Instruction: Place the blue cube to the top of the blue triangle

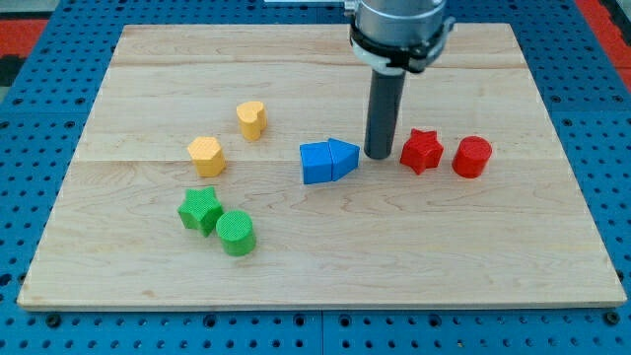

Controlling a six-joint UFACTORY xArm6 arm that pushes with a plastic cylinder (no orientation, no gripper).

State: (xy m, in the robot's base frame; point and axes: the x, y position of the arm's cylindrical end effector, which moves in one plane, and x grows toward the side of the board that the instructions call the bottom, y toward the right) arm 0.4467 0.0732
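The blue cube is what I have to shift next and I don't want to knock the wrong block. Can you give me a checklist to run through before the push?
1. Blue cube in view and upright: ok.
2. Blue triangle located: ok, it touches the cube's right side.
3. Cube already at the triangle's top: not ok, they sit side by side.
4. My tip placed to push the cube: not ok, it stands just right of the triangle, which lies between it and the cube.
5. Red star clear of my tip: ok, but close on the view's right.
6. Board above the triangle free of blocks: ok.
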